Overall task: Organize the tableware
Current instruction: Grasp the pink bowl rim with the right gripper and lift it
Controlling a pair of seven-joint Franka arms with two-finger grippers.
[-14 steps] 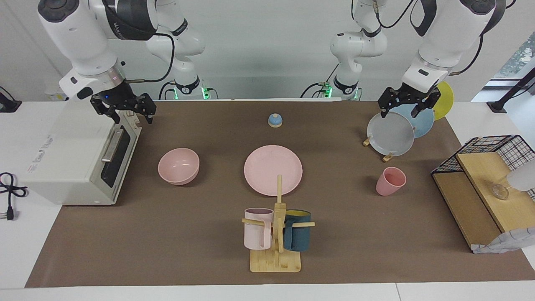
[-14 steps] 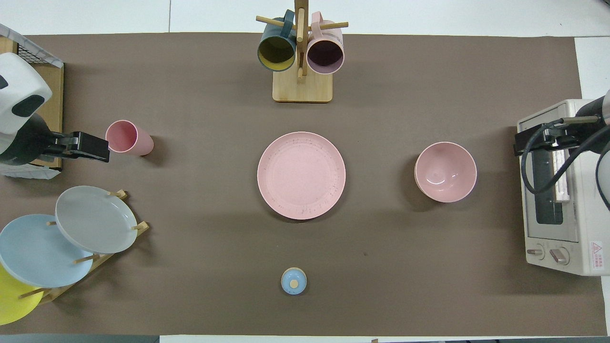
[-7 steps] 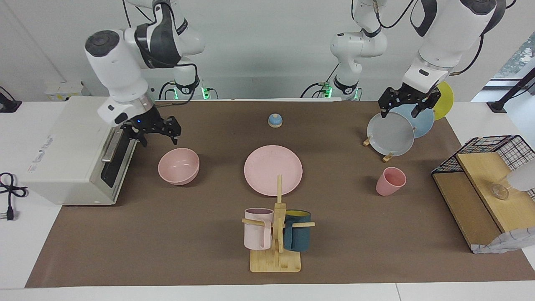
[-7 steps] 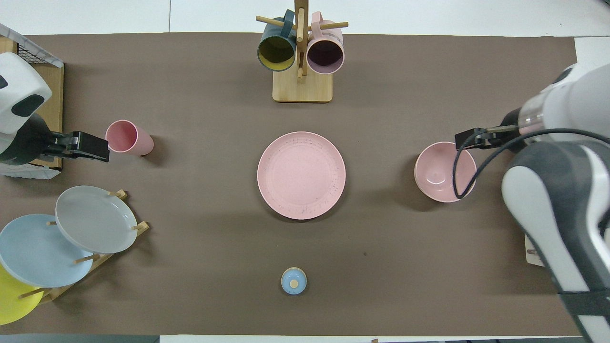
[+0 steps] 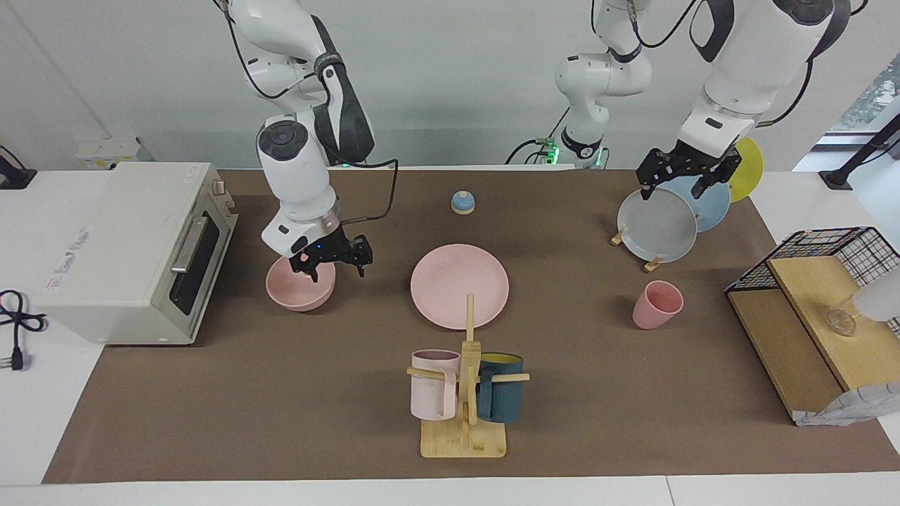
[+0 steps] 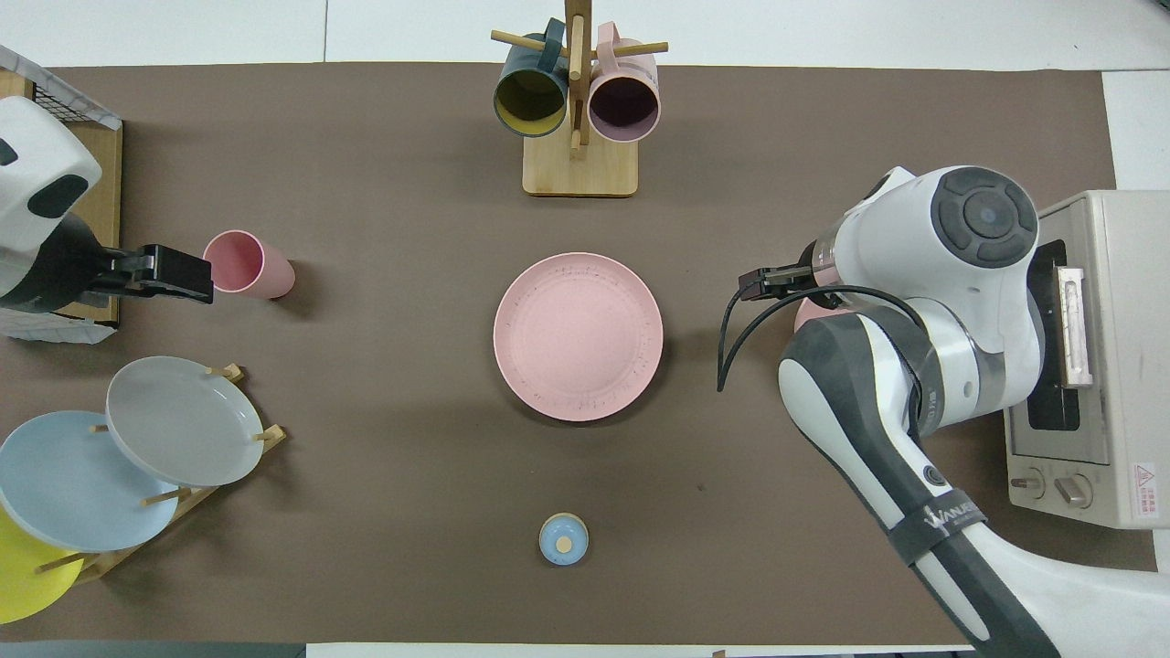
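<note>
The pink plate (image 5: 460, 284) (image 6: 578, 336) lies at the table's middle. The pink bowl (image 5: 295, 288) stands toward the right arm's end; in the overhead view the arm hides nearly all of it. My right gripper (image 5: 333, 266) (image 6: 763, 285) is open, low over the bowl's rim on the side toward the plate, one finger over the bowl's inside and one outside it. I cannot tell whether it touches. The pink cup (image 5: 656, 304) (image 6: 247, 265) stands upright toward the left arm's end. My left gripper (image 5: 676, 184) (image 6: 187, 277) waits, open, in the air near the pink cup.
A toaster oven (image 5: 133, 246) stands beside the bowl at the right arm's end. A mug tree (image 5: 464, 393) with two mugs is farther from the robots than the plate. A plate rack (image 5: 661, 225), a wire basket on a wooden shelf (image 5: 815, 302) and a small blue bell (image 5: 463, 202) are also here.
My right arm has swung from over the toaster oven toward the table's middle and come down over the bowl's rim. The left arm has barely moved.
</note>
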